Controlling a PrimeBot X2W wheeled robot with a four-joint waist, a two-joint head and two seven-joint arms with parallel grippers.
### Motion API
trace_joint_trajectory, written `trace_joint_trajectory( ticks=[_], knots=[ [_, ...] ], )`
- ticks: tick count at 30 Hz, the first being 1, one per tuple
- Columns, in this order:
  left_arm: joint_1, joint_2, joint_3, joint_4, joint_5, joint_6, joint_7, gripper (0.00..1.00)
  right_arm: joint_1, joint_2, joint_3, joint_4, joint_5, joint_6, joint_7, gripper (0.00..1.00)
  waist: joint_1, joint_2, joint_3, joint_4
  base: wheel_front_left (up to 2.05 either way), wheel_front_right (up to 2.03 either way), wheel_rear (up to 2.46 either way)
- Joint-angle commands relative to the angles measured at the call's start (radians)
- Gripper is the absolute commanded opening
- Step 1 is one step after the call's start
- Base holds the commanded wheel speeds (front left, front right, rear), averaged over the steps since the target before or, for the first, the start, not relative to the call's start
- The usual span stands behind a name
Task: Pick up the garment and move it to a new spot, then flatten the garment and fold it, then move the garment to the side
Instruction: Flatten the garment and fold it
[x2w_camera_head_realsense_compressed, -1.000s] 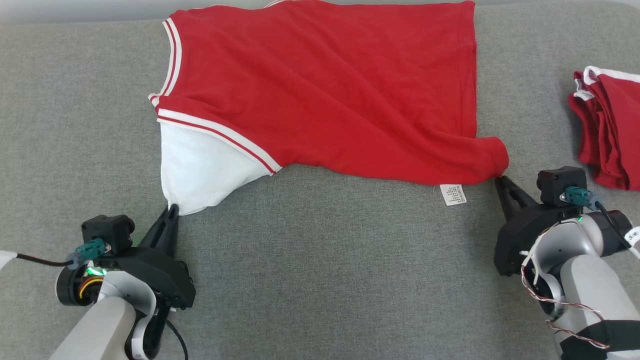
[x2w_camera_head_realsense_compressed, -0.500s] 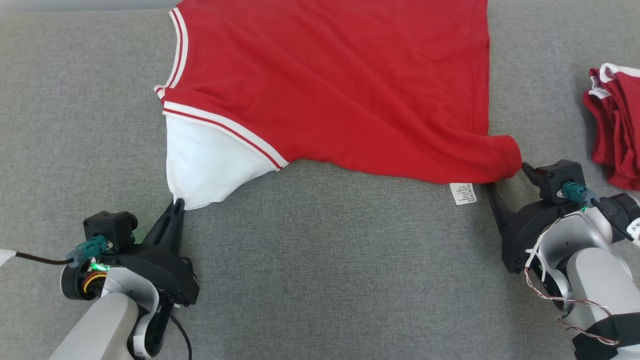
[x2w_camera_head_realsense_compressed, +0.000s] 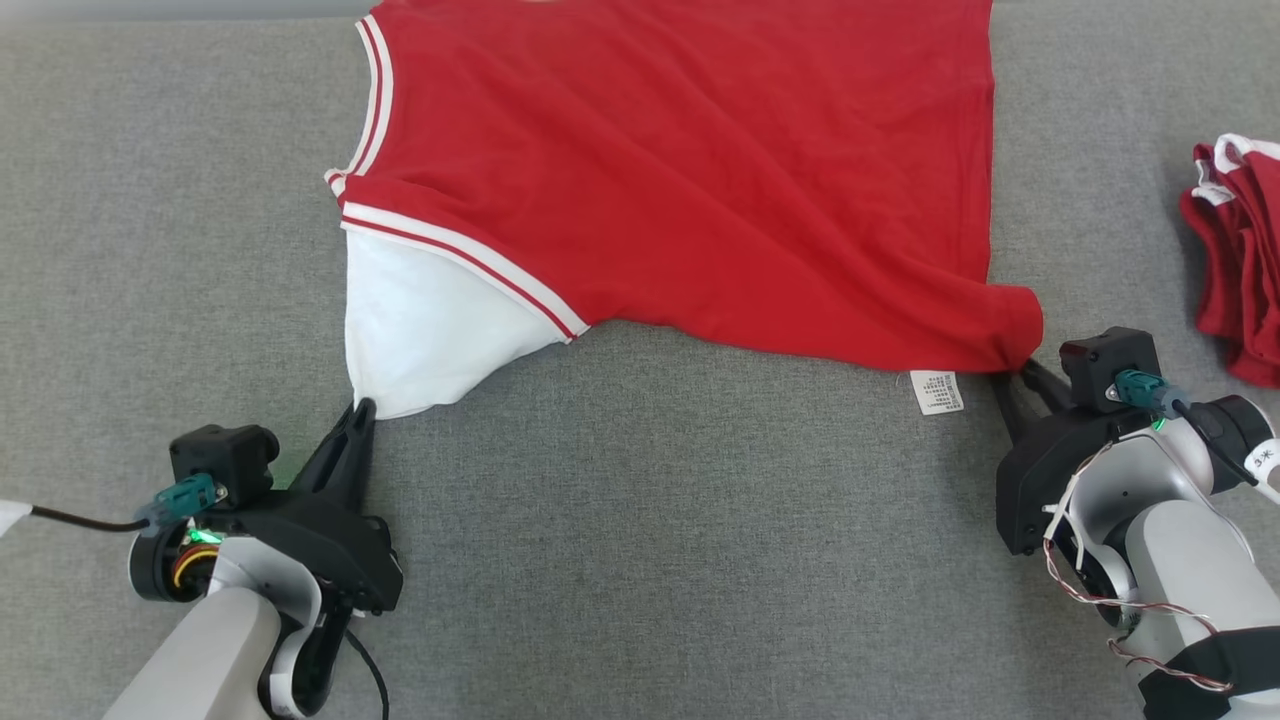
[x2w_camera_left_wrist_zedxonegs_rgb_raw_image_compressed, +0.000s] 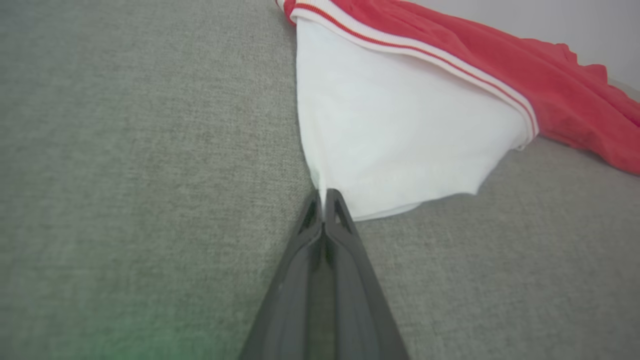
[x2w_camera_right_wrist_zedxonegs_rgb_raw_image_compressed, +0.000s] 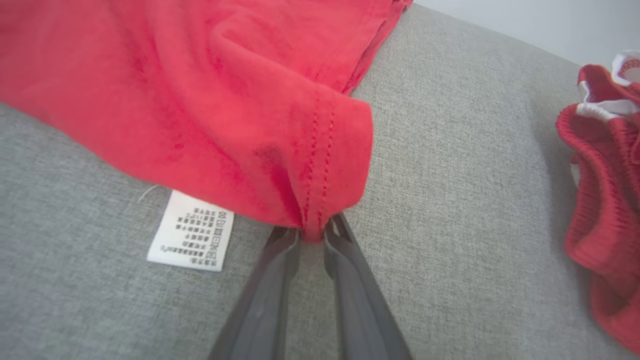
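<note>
The red garment (x2w_camera_head_realsense_compressed: 680, 170) lies spread on the grey surface, with a white panel (x2w_camera_head_realsense_compressed: 420, 320) edged in red and white stripes at its near left. My left gripper (x2w_camera_head_realsense_compressed: 361, 410) is shut on the lowest corner of the white panel (x2w_camera_left_wrist_zedxonegs_rgb_raw_image_compressed: 400, 125), its tips (x2w_camera_left_wrist_zedxonegs_rgb_raw_image_compressed: 325, 202) pinching the cloth. My right gripper (x2w_camera_head_realsense_compressed: 1015, 378) is at the near right corner of the red hem. In the right wrist view its tips (x2w_camera_right_wrist_zedxonegs_rgb_raw_image_compressed: 312, 236) hold a small fold of the red hem (x2w_camera_right_wrist_zedxonegs_rgb_raw_image_compressed: 320, 150) between them.
A white care label (x2w_camera_head_realsense_compressed: 937, 392) hangs from the hem just left of my right gripper, also visible as the label (x2w_camera_right_wrist_zedxonegs_rgb_raw_image_compressed: 191, 231). A folded stack of red clothes (x2w_camera_head_realsense_compressed: 1235, 270) lies at the right edge. The grey surface (x2w_camera_head_realsense_compressed: 650, 560) stretches between my arms.
Half a second ago the right gripper's fingers stood apart at the hem corner; now they pinch it. The whole picture has drifted right and down, a camera shift. The left gripper keeps its hold.
</note>
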Motion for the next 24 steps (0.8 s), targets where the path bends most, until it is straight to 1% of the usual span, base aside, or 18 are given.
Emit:
trace_joint_trajectory(
  ticks=[1,2,3,7,10,13,17,20,24],
  knots=[
    [0.046,0.014,-0.004,0.038,-0.01,0.016,0.013,0.0,0.005,0.003,0.003,-0.001,0.013,0.0,0.0,0.15,-0.0001,0.0,-0.005,0.001,0.0,0.0,0.0],
    [0.048,0.014,0.001,0.031,-0.016,0.015,0.006,0.0,0.01,0.004,0.004,-0.005,0.019,0.0,0.001,0.1,-0.0001,0.0,-0.008,0.001,0.0,0.0,0.0],
    [0.052,0.012,0.011,0.023,-0.025,0.013,-0.003,0.0,0.018,0.007,0.002,-0.008,0.031,0.0,0.005,0.0,-0.0001,0.0,-0.012,0.002,0.0,0.0,0.0],
    [0.084,0.008,0.054,-0.025,-0.077,-0.005,-0.031,0.0,0.049,0.007,-0.007,-0.035,0.093,0.0,0.023,0.0,-0.0001,0.0,-0.027,0.002,0.0,0.0,0.0],
    [0.132,0.005,0.094,-0.082,-0.141,-0.019,-0.04,0.0,0.08,0.001,-0.005,-0.059,0.147,0.0,0.041,0.0,-0.0001,0.0,-0.039,0.002,0.0,0.0,0.0],
    [0.198,0.007,0.139,-0.168,-0.22,-0.035,-0.035,0.0,0.117,-0.007,-0.011,-0.085,0.2,0.0,0.058,0.0,-0.0001,0.0,-0.052,0.004,0.0,0.0,0.0],
    [0.307,0.035,0.172,-0.299,-0.29,-0.023,-0.003,0.0,0.185,-0.02,-0.02,-0.129,0.284,0.0,0.098,0.0,-0.0001,0.0,-0.074,0.01,0.0,0.0,0.0],
    [0.39,0.055,0.199,-0.39,-0.34,-0.01,0.012,0.0,0.243,-0.041,-0.045,-0.17,0.324,0.0,0.128,0.0,-0.0001,0.0,-0.094,0.016,0.0,0.0,0.0],
    [0.5,0.069,0.254,-0.498,-0.415,0.0,0.004,0.0,0.302,-0.051,-0.088,-0.218,0.336,0.0,0.151,0.0,-0.0001,0.0,-0.115,0.019,0.0,0.0,0.0]
  ],
)
